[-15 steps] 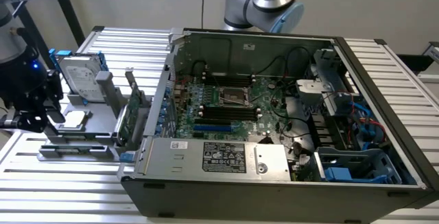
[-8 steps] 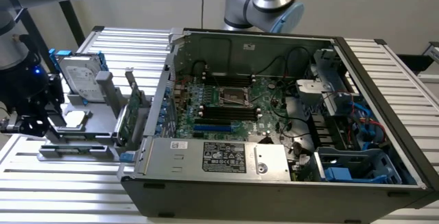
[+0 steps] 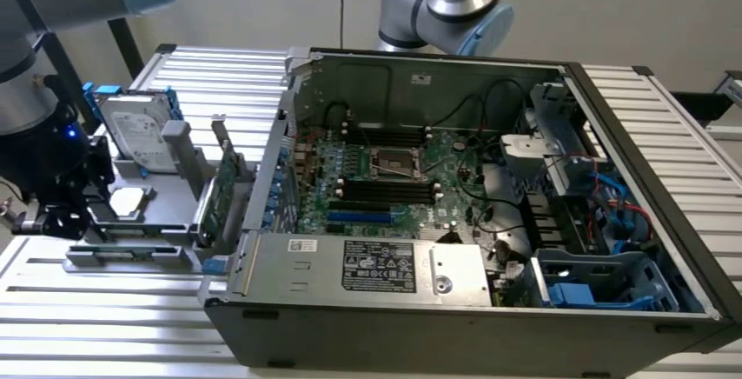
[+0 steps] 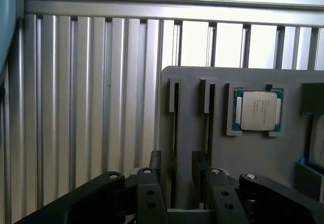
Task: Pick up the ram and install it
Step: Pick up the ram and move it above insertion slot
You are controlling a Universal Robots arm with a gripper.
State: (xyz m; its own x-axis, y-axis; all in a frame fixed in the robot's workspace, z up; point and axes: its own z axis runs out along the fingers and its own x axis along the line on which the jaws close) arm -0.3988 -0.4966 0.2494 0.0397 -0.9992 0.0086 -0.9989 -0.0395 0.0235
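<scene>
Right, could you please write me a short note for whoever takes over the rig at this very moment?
Gripper: open, holding nothing, low over the gray parts holder beside the computer case, straddling one narrow slot.
Ram: probably the thin board seen edge-on in that slot, but I cannot tell for sure.
Done: nothing yet; no ram is lifted or installed.
Left: the whole pick, then seating it in the long black slots on the motherboard.
</scene>
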